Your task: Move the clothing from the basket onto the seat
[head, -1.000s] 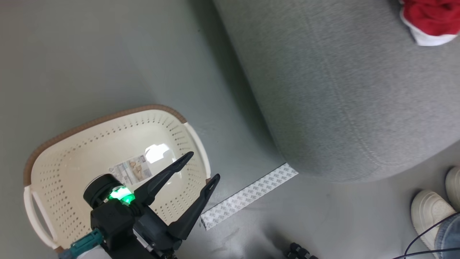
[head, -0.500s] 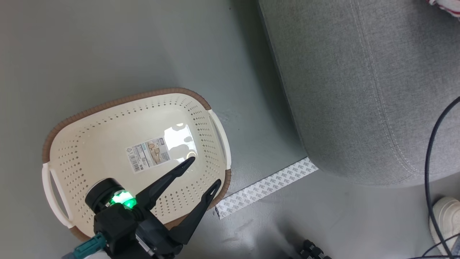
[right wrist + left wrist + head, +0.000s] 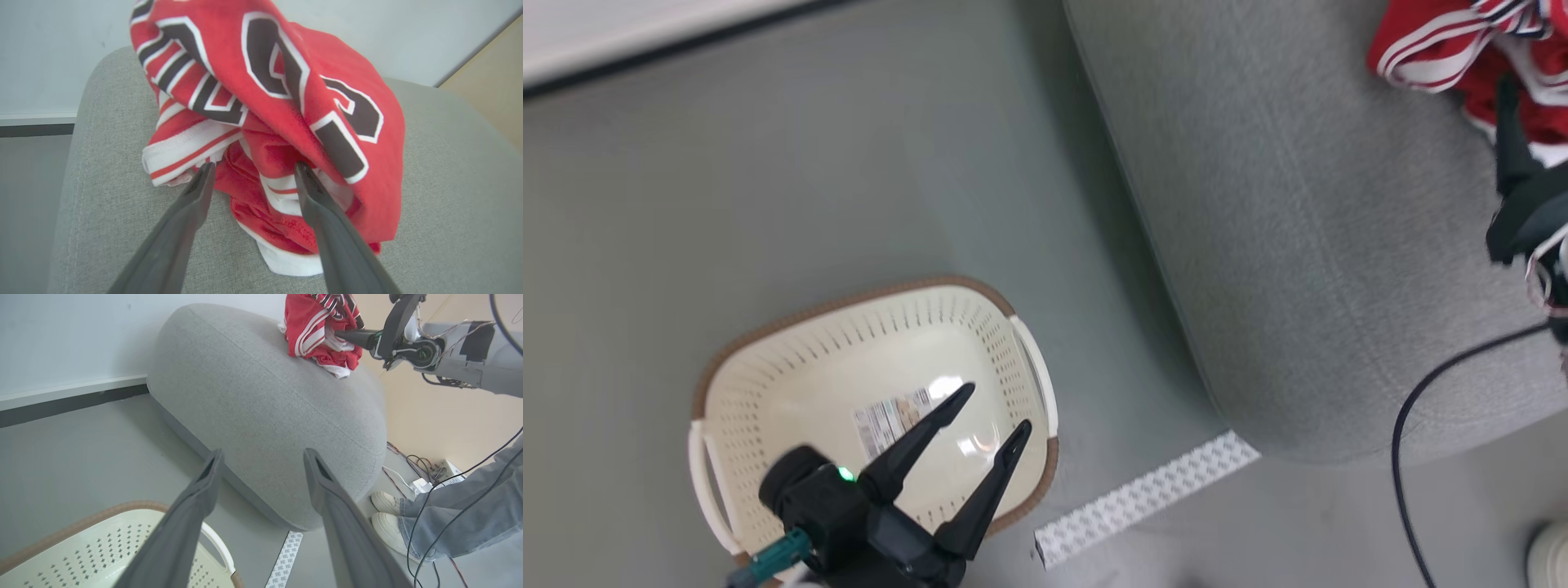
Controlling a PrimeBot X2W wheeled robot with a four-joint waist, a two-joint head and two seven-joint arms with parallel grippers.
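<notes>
Clothing [image 3: 286, 102], crumpled red fabric, on woven grey seat [image 3: 441, 183]; L gripper [image 3: 262, 453], R gripper [image 3: 254, 167] splayed.

the clothing [image 3: 286, 102] is red, with white trim bands striped in red and large black lettering outlined in white. the seat [image 3: 1282, 245] is plain mottled grey. the basket [image 3: 768, 392] is cream-white with rows of small holes, a brown rim and a pale printed label [image 3: 890, 418]. the floor [image 3: 768, 204] is dull grey-green, and the tape strip [image 3: 1143, 500] is white with a repeating grey print. the left gripper [image 3: 996, 407] is black with a green light.
</notes>
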